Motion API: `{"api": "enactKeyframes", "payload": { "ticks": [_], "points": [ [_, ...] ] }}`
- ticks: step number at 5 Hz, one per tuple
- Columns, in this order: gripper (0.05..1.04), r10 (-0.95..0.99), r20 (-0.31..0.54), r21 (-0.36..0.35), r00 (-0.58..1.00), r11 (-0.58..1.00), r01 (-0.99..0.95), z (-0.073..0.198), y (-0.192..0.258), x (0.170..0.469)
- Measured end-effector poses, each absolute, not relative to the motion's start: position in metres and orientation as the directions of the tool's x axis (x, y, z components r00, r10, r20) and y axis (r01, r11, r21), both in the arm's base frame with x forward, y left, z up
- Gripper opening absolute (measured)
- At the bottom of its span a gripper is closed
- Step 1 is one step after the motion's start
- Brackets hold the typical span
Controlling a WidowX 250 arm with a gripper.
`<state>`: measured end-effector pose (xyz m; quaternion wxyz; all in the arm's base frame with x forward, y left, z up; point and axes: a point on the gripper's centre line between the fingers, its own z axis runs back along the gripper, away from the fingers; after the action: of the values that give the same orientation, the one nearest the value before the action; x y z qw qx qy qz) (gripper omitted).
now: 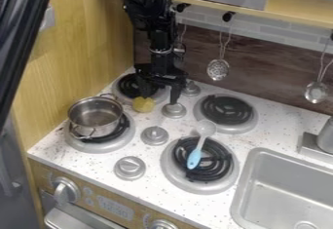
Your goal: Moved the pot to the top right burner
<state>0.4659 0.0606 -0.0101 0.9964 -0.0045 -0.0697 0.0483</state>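
My gripper [160, 98] hangs over the stove's back left part, near the back left burner, with its fingers apart and nothing seen between them. To its lower left, the silver metal pot [95, 117] stands upright on the front left burner [100, 146], shifted a little toward the wooden side wall. Its two handles point to the back and the front. The top right burner [226, 112], a black coil in a grey ring, lies right of the gripper and bears nothing.
A yellow object [143, 104] sits by the back left burner [124, 94], just below the gripper. A blue spoon [196, 156] lies across the front right burner [170, 175]. Knobs [155, 135] stand between the burners. Utensils [218, 69] hang behind; a sink [281, 161] is at right.
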Motion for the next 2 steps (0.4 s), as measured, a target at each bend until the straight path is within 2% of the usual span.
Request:
{"api": "enactKeyframes", "payload": {
  "ticks": [1,2],
  "points": [
    [0.999,0.096,0.076,-0.018,0.992,0.995,-0.095,-0.035,0.06,0.455],
    [0.999,0.079,0.033,-0.053,0.996,0.996,-0.078,-0.048,0.06,0.441]
  ]
}}
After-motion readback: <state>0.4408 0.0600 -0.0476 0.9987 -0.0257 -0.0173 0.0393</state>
